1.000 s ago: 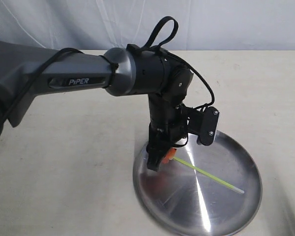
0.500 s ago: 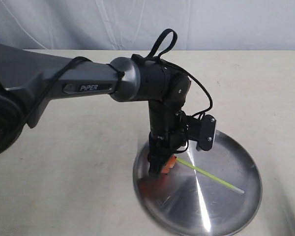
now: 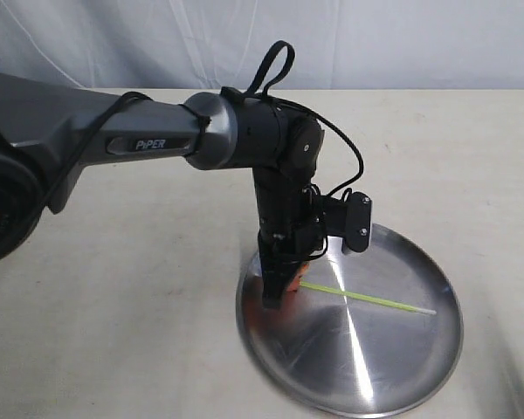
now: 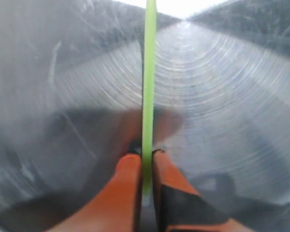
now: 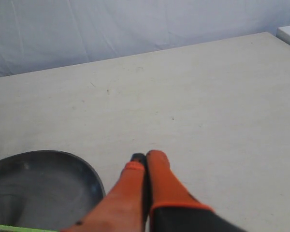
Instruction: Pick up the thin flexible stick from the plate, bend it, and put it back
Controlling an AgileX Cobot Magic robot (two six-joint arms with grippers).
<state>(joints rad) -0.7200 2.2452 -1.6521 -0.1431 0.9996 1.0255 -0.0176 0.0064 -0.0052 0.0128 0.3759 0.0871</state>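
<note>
Two grippers: you have the left gripper low on the plate, and the right gripper away from it, over the bare table.
Left fingers: the two orange fingers are clenched on the thin flexible stick. It passes between them, and only a short end stays behind the tips.
Stick position: from the left fingertips it runs straight out across the plate, and its pale tip lies near the far rim. In the exterior view it looks straight, not bent.
Why the grip is at the end: I think holding one end leaves the long part free ahead of the fingers, so the other gripper has something to take for the bending.
Right fingers: pressed together with nothing between them. The plate's edge shows near them, to one side.
Lifted or not: you cannot tell surely. The far part seems to rest on the metal.
Step in hand: the pick-up grip, in my judgement. Bending and putting back are not yet done.
Risk: the stick is thin and the plate smooth, so it may turn or slip between the pads if you lift fast.
</note>
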